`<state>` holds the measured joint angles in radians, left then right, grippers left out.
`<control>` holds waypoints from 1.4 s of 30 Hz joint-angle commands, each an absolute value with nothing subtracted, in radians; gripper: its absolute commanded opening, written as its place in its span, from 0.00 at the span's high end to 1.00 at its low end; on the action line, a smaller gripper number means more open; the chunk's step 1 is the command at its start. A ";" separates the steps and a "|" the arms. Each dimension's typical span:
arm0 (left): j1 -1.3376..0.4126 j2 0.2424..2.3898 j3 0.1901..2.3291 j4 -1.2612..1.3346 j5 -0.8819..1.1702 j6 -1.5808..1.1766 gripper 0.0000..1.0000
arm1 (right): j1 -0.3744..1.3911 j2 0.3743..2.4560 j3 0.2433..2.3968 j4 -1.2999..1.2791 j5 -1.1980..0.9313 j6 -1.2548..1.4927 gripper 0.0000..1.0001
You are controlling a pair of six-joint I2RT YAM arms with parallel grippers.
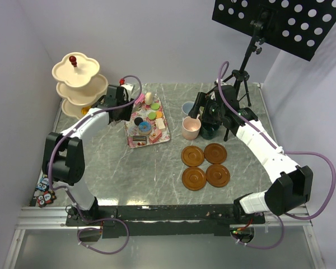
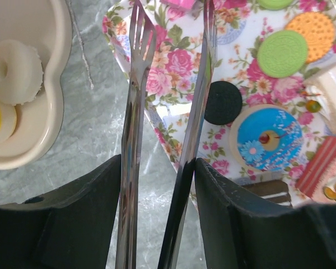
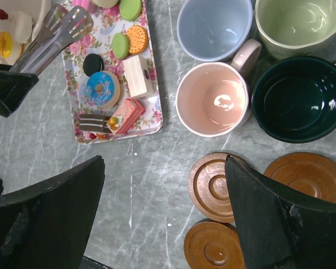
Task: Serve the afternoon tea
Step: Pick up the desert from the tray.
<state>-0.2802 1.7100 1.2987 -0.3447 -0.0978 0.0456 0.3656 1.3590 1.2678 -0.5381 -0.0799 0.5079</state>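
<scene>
My left gripper (image 2: pixel 158 159) is shut on the metal tongs (image 2: pixel 135 84). Their open, empty tips hang over the left end of the floral tray (image 2: pixel 176 61). On the tray lie toy cakes: a blue donut (image 2: pixel 266 137), a green macaron (image 2: pixel 281 52) and a black cookie (image 2: pixel 223 102). The cream stand (image 1: pixel 78 84) is to the left; its bottom tier (image 2: pixel 50 84) holds a white donut (image 2: pixel 14 64). My right gripper (image 3: pixel 165 162) is open and empty above the table. Beyond it stand the pink (image 3: pixel 211 98), light blue (image 3: pixel 214 25), light green (image 3: pixel 299 25) and dark green (image 3: pixel 299 98) mugs. Brown saucers (image 3: pixel 213 188) lie below it.
The four saucers (image 1: pixel 204 165) lie in a square at centre right. A tripod (image 1: pixel 241 78) with a dotted black board stands at the back right. Small coloured pieces (image 1: pixel 43 193) lie at the table's left edge.
</scene>
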 commanded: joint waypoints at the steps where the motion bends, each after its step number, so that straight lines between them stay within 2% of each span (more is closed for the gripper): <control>1: -0.284 1.727 1.350 -0.302 -0.141 0.063 0.42 | 0.354 1.338 1.261 -0.511 -0.072 0.529 0.06; 15: -0.284 1.799 1.408 -0.278 -0.126 0.078 0.42 | 0.354 1.341 1.255 -0.512 -0.066 0.552 0.06; 30: -0.284 1.833 1.451 -0.281 -0.109 0.081 0.53 | 0.354 1.336 1.241 -0.506 -0.052 0.565 0.06; 35: -0.288 1.796 1.424 -0.279 -0.106 0.068 0.58 | 0.354 1.339 1.244 -0.506 -0.052 0.561 0.06; 42: -0.313 1.691 1.376 -0.287 -0.112 0.014 0.60 | 0.354 1.350 1.256 -0.502 -0.058 0.557 0.06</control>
<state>-0.2932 1.8027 1.3895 -0.3195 -0.1184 0.0555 0.3656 1.3590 1.2385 -0.5316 -0.0681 0.5564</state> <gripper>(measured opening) 0.411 0.938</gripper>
